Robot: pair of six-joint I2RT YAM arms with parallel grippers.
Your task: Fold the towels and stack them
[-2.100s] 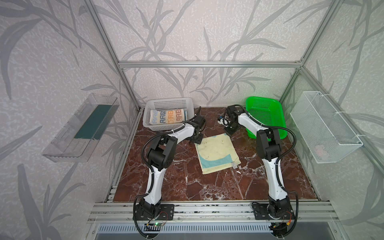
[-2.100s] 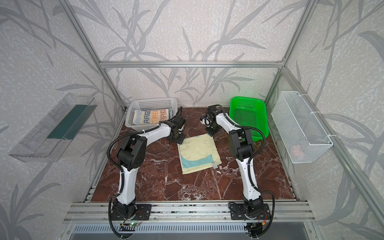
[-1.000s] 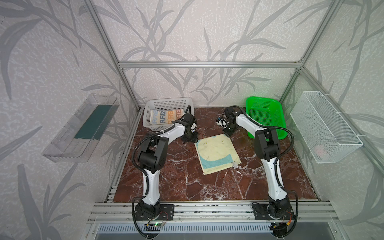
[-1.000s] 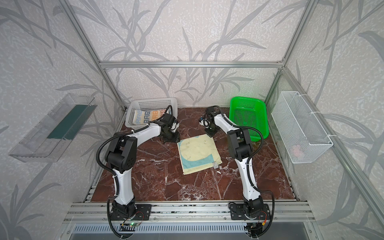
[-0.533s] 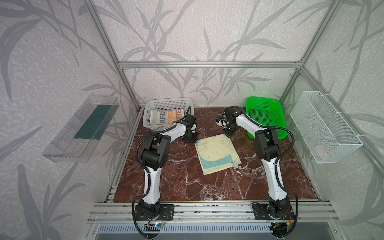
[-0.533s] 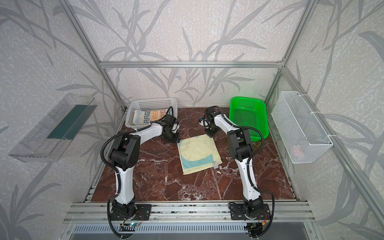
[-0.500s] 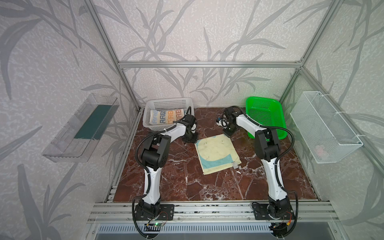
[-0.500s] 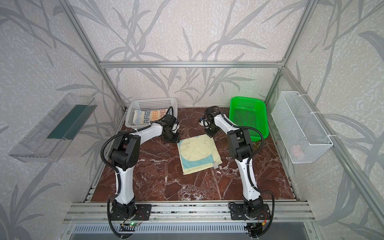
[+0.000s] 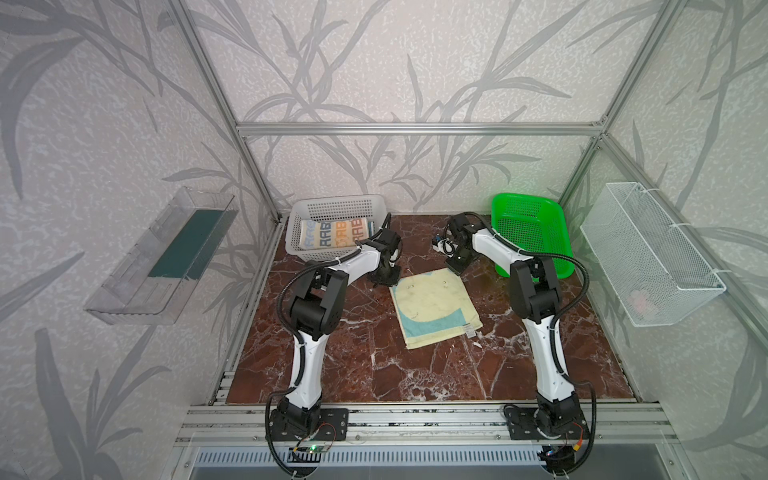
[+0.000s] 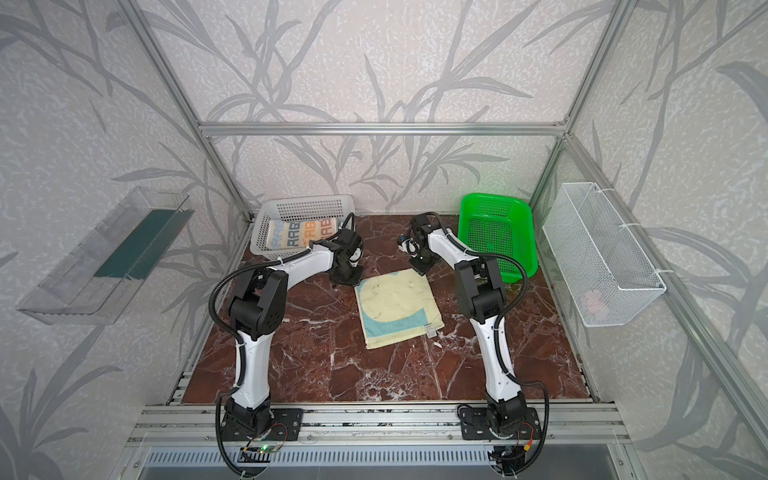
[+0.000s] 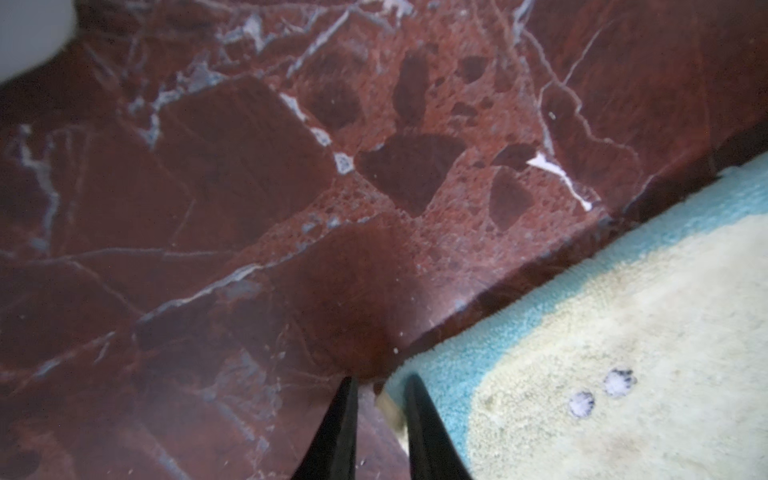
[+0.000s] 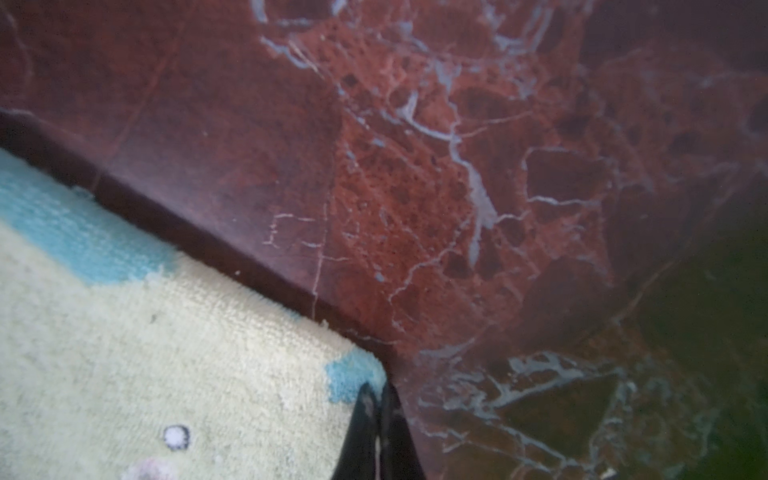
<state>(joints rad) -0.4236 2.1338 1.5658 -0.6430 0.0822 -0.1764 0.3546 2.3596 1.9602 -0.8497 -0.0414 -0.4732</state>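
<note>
Marble tabletop (image 9: 415, 374), red-brown and veined, carries the pale yellow and teal towel (image 9: 436, 307), which lies flat, already folded in half, with the fold along its far edge. Both claws are down at this towel's far edge, one at each far corner. The right gripper (image 12: 376, 392) has its tips pressed together on the small teal patch at its corner, pinching the cloth by the look of it. The left gripper (image 11: 380, 386) stands narrow, a slim gap showing between its fingers with the corner's cream hem in that gap — whether it already bites the cloth I cannot tell. Beyond the towel's far corner on the left arm's side, the white basket (image 9: 332, 203) holds the striped towel (image 9: 332, 239) with its lettering facing up; it seems folded, though how neatly is hard to judge from the top views. Beyond the opposite far corner sits the green basket (image 9: 528, 199), nothing visible inside. Only these two cloths show. By my reading the task is early: the next fold of the halved towel is about to start — both far corners need drawing toward the near edge — and all stacking remains.
</note>
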